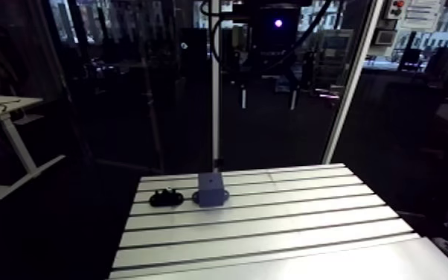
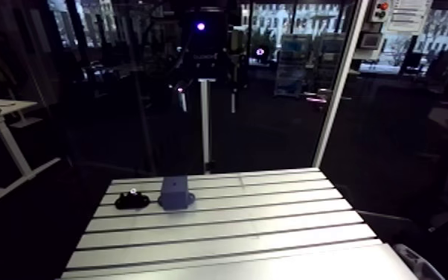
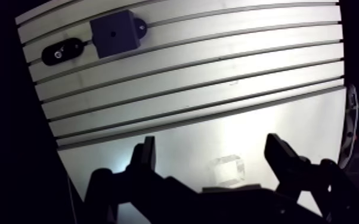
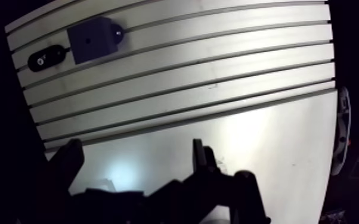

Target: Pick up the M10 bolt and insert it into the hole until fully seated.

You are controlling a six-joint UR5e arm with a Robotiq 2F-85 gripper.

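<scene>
Slotted aluminium table (image 1: pixel 272 223) fills the lower part of the arm view, its grooves running across. Toward the far edge stands a dark blue-grey block (image 1: pixel 212 188) with a low flange at its foot, upright on the table. Just beside it, on the side away from the table's middle, lies a small black oval piece (image 1: pixel 166 197); the two sit close together but apart. The arm's wrist (image 1: pixel 275 26) hangs at the top edge, high above the table and well apart from both things, with a violet light glowing on it.

From the wrist view the same block shows its top face, with a small round hole (image 3: pixel 115 34) in the middle. The black oval piece carries a pale ring (image 3: pixel 59 53) on its top. Whether that ring is the head of the M10 bolt cannot be told at this size; no other bolt-like thing shows on the table. The gripper (image 3: pixel 210 152) is spread wide, its two dark fingers (image 3: pixel 144 156) far apart with only bare table between them. Block and oval piece lie well ahead of the gripper, across several grooves.
</scene>
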